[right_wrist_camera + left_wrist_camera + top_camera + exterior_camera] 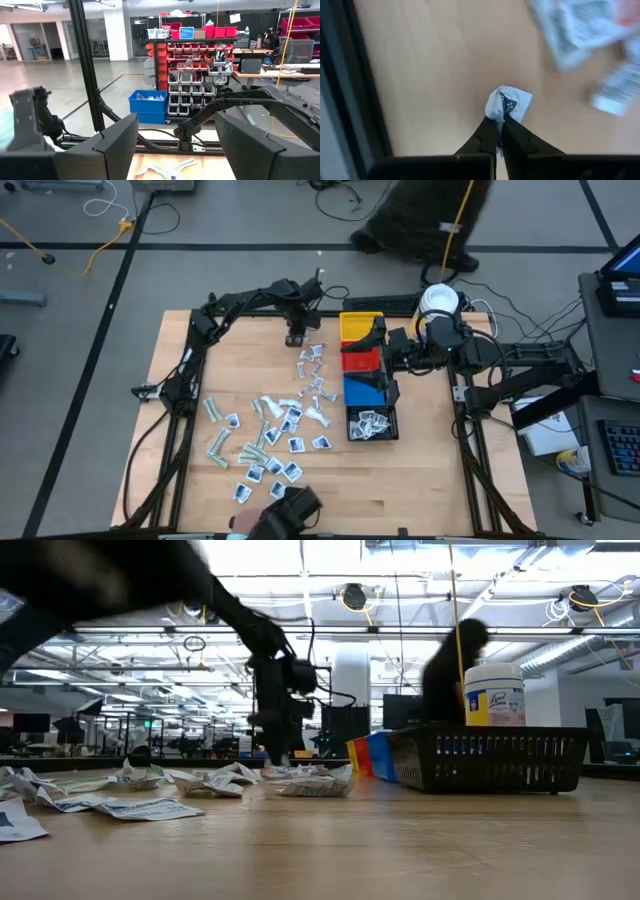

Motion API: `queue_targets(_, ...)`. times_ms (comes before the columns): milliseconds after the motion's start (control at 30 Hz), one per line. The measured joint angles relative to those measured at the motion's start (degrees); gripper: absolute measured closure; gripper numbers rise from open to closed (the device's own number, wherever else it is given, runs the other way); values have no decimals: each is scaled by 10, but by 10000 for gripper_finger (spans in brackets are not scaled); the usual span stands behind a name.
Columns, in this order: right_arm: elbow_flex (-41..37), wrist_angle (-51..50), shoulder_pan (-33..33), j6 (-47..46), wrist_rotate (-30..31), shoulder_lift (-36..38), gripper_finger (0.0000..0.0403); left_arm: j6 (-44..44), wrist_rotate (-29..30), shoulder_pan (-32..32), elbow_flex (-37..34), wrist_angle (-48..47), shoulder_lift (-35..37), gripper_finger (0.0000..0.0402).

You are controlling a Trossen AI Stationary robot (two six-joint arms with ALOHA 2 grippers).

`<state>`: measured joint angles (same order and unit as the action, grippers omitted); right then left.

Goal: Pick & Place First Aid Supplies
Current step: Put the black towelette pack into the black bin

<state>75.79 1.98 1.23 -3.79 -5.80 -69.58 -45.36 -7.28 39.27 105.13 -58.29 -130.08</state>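
Closest to the overhead camera is a dark blob (285, 510) at the table's (430, 480) near edge, can't tell what it is. Just past it the first aid supplies (265, 442) are scattered loose over the middle, and a few are already in the black bin (372, 424). That bin ends a row with the blue bin (366, 389), red bin (362, 360) and yellow bin (358, 328), so it looks like the drop spot. The left gripper (295, 337) is down at the far edge of the scatter, and the right gripper (390, 352) hangs over the bins, probably just parked.

From table height, crumpled packets (140, 808) sit right in front and the left gripper (272, 752) comes down to the pile behind them. The black bin (487, 760) is off to the side with a white jar (494, 694) behind it.

Left wrist cam: the fingers (485, 135) are pinched tight on the edge of one small white packet (509, 102), which is still about at wood level, so I'd say freshly grabbed and ready to lift.

Right wrist cam: its fingers (115, 145) stand wide apart holding nothing, just looking at shelves across the room.
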Motion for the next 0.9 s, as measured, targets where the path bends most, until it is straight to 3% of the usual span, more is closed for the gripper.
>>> queue_targets(233, 0, 0, 0, 0, 0, 0, 145, 66, -43, 0, 2, -32, 120, 395)
queue_targets(467, 0, -1, 0, 0, 0, 0, 145, 213, -115, -4, 3, -16, 259, 395)
queue_targets(633, 0, -1, 0, 0, 0, 0, 145, 288, -139, -23, 3, 41, 348, 395)
queue_targets(900, 0, 3, 0, 0, 0, 0, 145, 383, -145, -54, 3, 181, 428, 395)
